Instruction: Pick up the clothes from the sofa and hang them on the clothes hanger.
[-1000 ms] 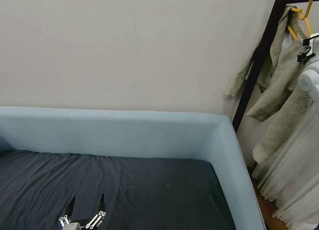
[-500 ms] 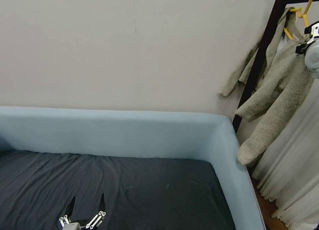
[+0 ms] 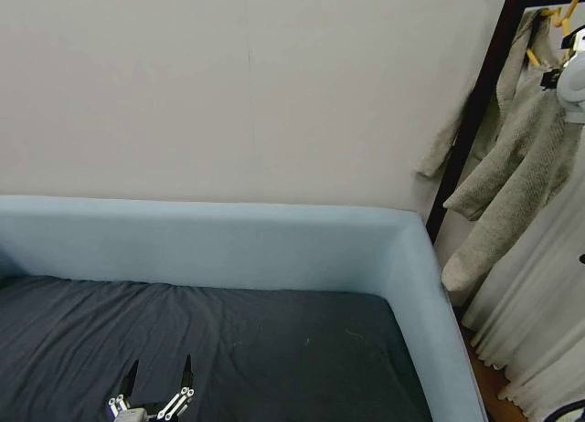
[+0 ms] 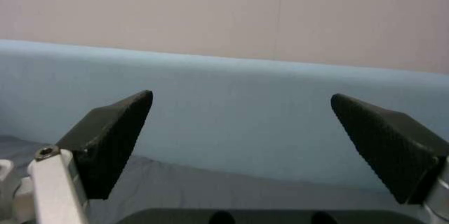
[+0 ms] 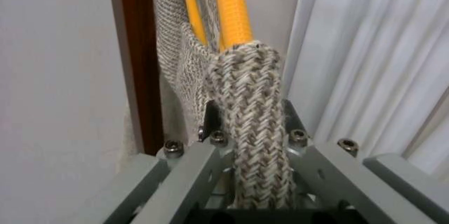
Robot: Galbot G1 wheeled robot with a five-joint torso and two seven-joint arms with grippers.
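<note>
You're looking at a rough, chunky-knit cardigan (image 3: 526, 157), a smooth glossy yellow hanger (image 5: 232, 8), a dark varnished wood rack post (image 3: 441, 198) and a matt blue cloth sofa (image 3: 228, 244).

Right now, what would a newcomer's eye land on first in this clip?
The grey knit sweater draped on a yellow hanger at the dark rack, far right, with the right gripper clamped on its knit. Then the light-blue sofa with its dark seat, where the left gripper hovers open.
</note>
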